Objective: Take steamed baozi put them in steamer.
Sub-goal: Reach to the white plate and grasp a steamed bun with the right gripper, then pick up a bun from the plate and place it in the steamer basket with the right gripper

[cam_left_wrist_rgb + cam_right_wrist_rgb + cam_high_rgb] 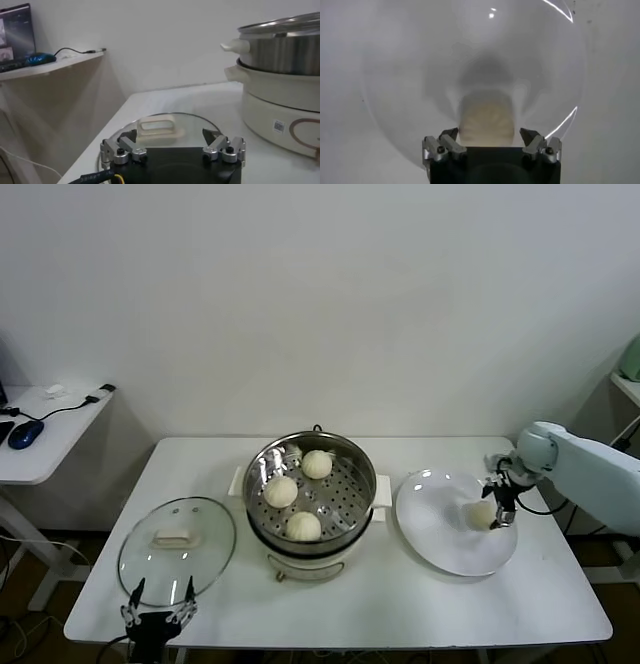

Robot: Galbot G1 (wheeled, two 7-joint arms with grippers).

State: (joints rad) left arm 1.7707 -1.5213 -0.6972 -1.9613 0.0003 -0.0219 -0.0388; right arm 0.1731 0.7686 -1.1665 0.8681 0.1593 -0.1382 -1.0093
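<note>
The steamer (362, 469) stands at the table's middle and holds three baozi (317, 464), (281, 491), (303, 526) on its perforated tray. A fourth baozi (482, 513) lies on the white plate (440, 544) to the right. My right gripper (497, 519) is down at this baozi. In the right wrist view the baozi (486, 120) sits between the spread fingers of the right gripper (489, 132), which is open and straddles it. My left gripper (162, 589) is parked open and empty at the table's front left; the left wrist view also shows it (170, 134), with the steamer (285, 50) beyond.
A round glass lid (177, 546) with a white handle (156, 125) lies flat left of the steamer, just ahead of the left gripper. A side desk (50, 434) with a mouse and cable stands off the table's left. A wall runs close behind.
</note>
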